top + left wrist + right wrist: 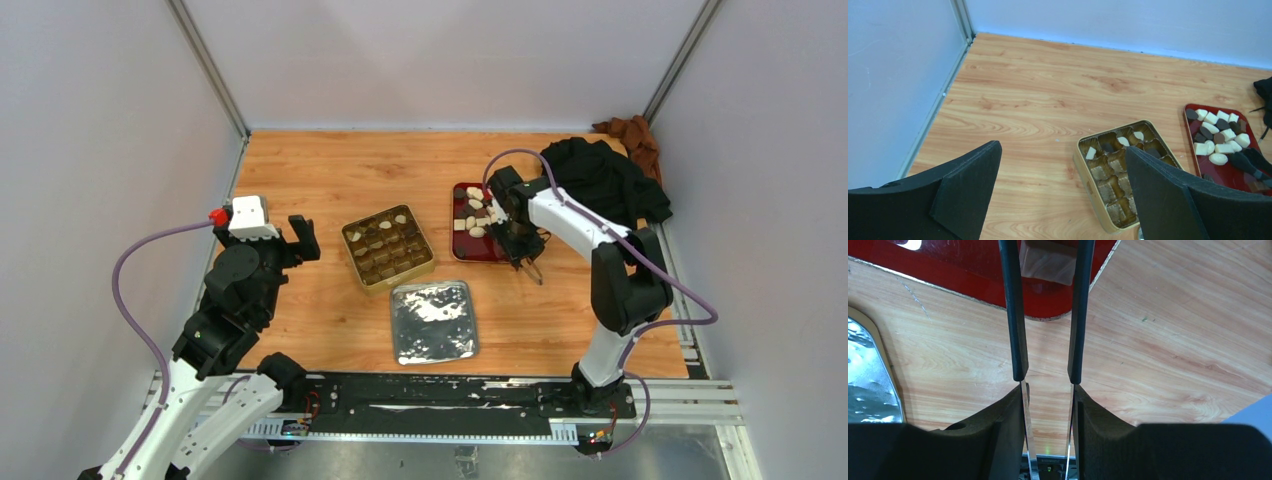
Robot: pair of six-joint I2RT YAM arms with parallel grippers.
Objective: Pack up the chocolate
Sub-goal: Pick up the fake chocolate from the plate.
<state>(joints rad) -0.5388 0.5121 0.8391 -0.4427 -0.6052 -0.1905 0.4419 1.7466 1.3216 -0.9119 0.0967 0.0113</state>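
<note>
Cream-white and dark brown chocolate (474, 212) chunks lie in a red tray (480, 250) at centre right, also seen in the left wrist view as chocolate (1220, 135) on the red tray (1228, 172). A gold tin (402, 277) with brown grid compartments sits mid-table and holds a few pieces. My right gripper (517, 245) (1048, 390) is shut on tongs (1014, 315). The tongs' black tips are around a brown chunk (1048, 262) at the red tray (963, 270) corner. My left gripper (285, 240) (1063, 149) hangs open and empty, left of the gold tin (1088, 185).
A silver foil-lined tray (433, 321) (868, 385) lies in front of the tin. Black cloth (600, 180) and brown cloth (630, 135) are heaped at the back right corner. Walls close the table on three sides.
</note>
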